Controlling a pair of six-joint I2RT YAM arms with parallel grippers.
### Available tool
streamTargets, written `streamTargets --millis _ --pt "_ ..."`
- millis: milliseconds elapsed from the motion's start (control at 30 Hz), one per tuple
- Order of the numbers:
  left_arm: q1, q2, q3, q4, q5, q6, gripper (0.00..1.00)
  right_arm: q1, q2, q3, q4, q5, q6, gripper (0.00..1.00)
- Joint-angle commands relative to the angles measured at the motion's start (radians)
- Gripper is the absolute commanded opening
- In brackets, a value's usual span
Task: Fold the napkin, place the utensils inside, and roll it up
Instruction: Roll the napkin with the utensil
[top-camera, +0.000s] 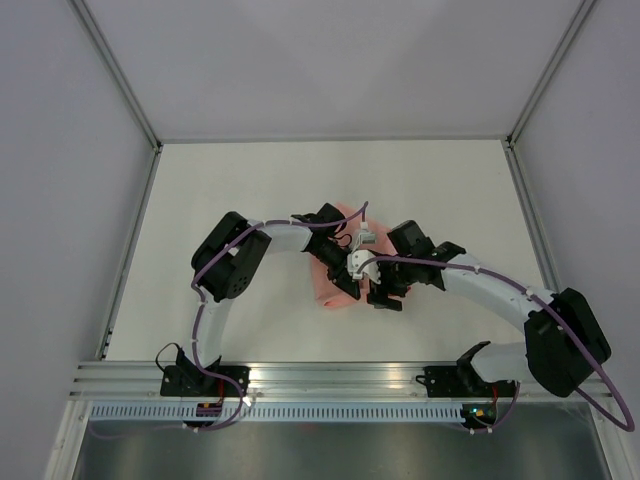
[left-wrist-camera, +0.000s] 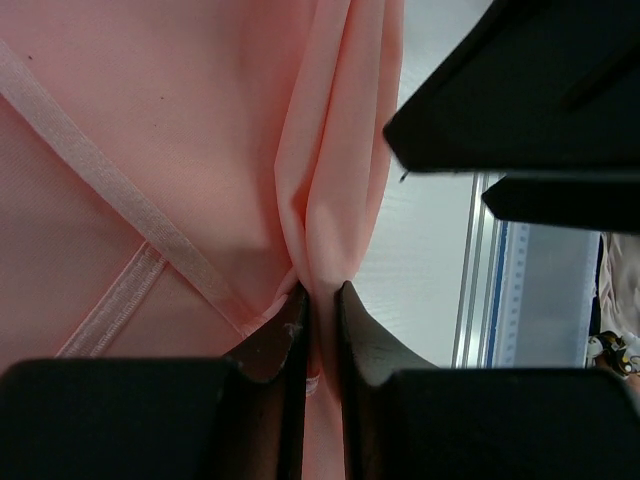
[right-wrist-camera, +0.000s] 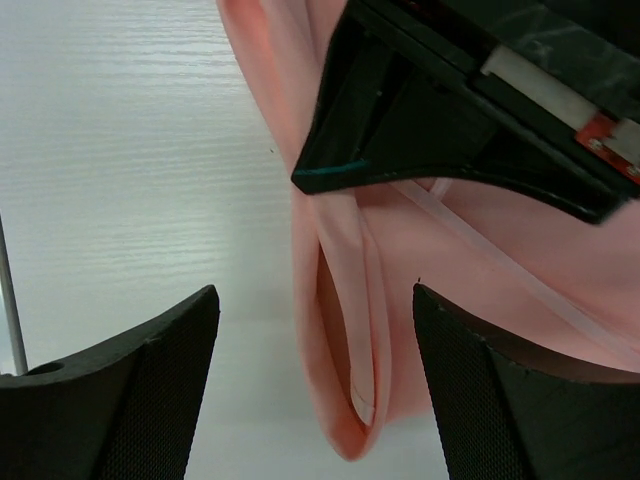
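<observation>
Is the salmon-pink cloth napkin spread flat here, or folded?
Folded over, not flat: the salmon-pink cloth napkin shows a doubled, looped edge, and the left gripper pinches a raised pleat.

White table (top-camera: 250, 180) (grey walls (top-camera: 60, 150) around)

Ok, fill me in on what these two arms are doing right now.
Both arms lean over the pink napkin at the middle of the table. The left gripper is shut on a raised pleat of the cloth. The right gripper hangs open astride the napkin's folded edge, gripping nothing. No utensils show in any view.
</observation>
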Motion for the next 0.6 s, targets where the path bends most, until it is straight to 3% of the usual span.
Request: streamTargets --millis 0,567 --pt "0.0 0.069 -0.022 -0.064 -0.164 0.018 0.02 0.067 0.027 -0.022 0.103 0.074 0.024 0.83" --pt "0.001 0.037 -0.028 -0.047 -0.178 0.009 0.05 0.136 0.16 -0.046 0.245 0.166 0.05 0.76"
